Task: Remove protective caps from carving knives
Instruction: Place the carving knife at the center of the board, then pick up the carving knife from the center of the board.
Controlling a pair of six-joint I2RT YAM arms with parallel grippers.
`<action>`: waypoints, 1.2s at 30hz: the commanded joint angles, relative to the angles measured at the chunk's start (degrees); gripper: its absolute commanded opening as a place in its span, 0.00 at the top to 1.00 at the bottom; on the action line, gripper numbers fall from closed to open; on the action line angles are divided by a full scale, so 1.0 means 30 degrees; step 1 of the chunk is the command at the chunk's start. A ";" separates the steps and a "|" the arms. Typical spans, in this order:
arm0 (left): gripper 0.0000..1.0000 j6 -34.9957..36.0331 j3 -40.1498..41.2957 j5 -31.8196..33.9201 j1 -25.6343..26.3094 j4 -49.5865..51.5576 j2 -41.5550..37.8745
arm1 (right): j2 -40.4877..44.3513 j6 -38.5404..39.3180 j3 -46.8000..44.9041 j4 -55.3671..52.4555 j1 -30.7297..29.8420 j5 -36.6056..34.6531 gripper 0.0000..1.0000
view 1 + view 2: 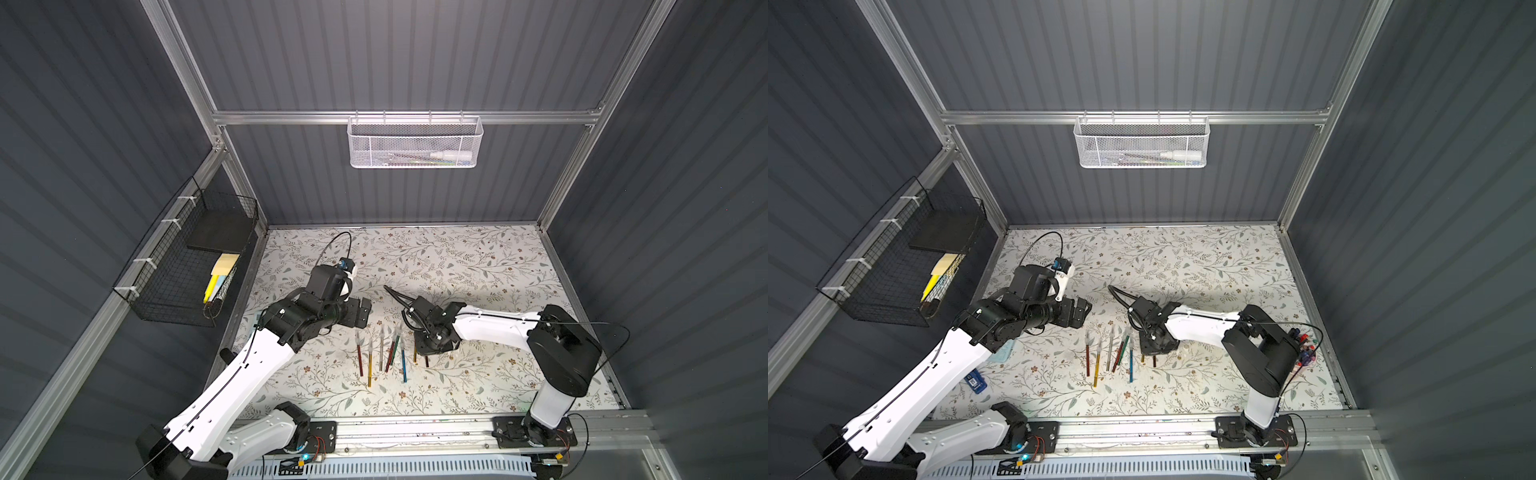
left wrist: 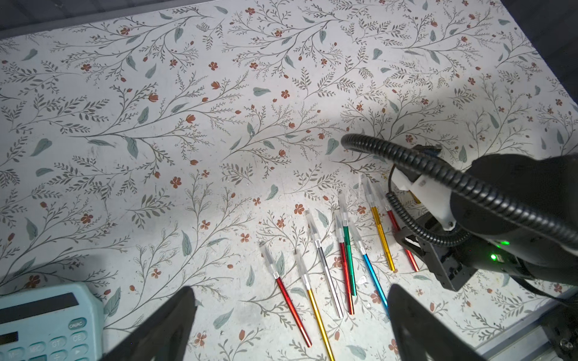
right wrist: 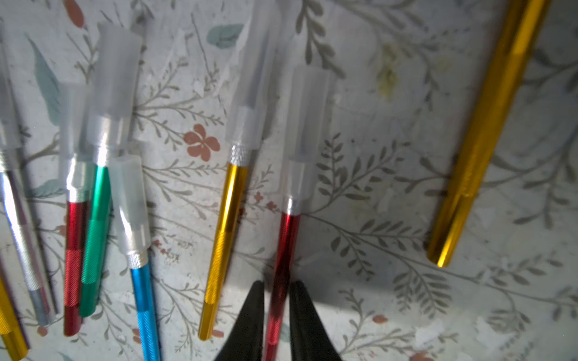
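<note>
Knives (image 2: 348, 259) lie side by side on bench (image 1: 457, 257), long axes near parallel, caps (image 3: 119, 72) toward back wall. Right tool (image 3: 276, 300) pinches red knife (image 3: 286, 240) by its handle; left tool (image 2: 291, 289) gapes wide, empty.

Overhead light pools bright on the floral tabletop (image 1: 457, 257). Close up, the carving knives (image 3: 226, 218) are blurred, handles glaring

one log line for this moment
right gripper: shut on red knife | cap: on that knife | left gripper: open, empty
</note>
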State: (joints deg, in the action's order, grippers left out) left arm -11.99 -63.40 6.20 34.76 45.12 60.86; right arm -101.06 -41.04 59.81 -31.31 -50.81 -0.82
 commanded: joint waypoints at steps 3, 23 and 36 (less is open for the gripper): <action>0.03 0.0151 0.0260 -0.0307 -0.0099 -0.0363 0.0105 | -0.0720 -0.0553 0.0672 -0.0968 -0.0463 -0.1278 0.80; 0.03 -0.1552 0.1744 -0.4253 -0.0081 -0.3492 0.0181 | 0.1951 0.0703 -0.0402 -0.1383 -0.0256 -0.2370 0.90; 0.13 -0.7411 0.6003 -1.0563 -0.0076 -1.3846 0.2624 | 0.9002 0.2648 -0.4770 0.1409 0.1408 0.2365 0.91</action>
State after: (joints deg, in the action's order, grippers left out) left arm -27.44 -46.89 -18.28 34.76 15.84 66.87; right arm -77.08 -34.96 46.74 -29.61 -47.59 1.74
